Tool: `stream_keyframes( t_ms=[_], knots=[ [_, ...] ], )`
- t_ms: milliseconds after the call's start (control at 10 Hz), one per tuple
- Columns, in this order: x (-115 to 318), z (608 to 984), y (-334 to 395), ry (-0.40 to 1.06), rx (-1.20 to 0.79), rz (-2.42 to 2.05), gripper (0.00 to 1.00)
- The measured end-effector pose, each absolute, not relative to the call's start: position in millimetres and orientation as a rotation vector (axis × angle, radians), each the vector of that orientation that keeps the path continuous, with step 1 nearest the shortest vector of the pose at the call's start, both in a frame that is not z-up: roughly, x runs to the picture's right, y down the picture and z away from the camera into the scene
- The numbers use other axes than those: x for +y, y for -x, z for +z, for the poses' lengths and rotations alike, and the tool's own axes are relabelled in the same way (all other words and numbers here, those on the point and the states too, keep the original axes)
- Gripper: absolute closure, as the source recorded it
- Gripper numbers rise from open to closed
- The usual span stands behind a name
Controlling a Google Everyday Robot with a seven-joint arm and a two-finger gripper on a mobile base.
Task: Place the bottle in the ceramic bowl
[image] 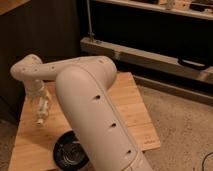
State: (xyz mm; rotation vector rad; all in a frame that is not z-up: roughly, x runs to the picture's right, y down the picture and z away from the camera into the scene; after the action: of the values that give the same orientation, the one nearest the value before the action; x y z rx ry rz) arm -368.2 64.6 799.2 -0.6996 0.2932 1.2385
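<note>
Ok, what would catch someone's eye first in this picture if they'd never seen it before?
The big white robot arm fills the middle of the view, bending back to the left over a wooden table. At the left, its end effector is open above a small whitish bottle lying on the tabletop. A glossy black ceramic bowl sits at the table's near edge, partly hidden by the arm.

bottle (43,109): whitish, pale label | ceramic bowl (69,153): glossy black, pale rings | tool (39,101): cream

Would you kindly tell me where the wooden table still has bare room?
Bare: the wooden table right of the arm, and its left edge below the bottle. Crowded: the near-left, where the end effector is above the bottle near the ceramic bowl.
</note>
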Motion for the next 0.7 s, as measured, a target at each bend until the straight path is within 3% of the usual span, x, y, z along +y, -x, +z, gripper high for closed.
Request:
stream_keyframes(
  t_ms=[300, 700],
  knots=[
    [47, 811, 364, 0.701, 0.296, 1.25, 0.35],
    [61, 819, 373, 0.722, 0.292, 1.243, 0.35]
  ],
)
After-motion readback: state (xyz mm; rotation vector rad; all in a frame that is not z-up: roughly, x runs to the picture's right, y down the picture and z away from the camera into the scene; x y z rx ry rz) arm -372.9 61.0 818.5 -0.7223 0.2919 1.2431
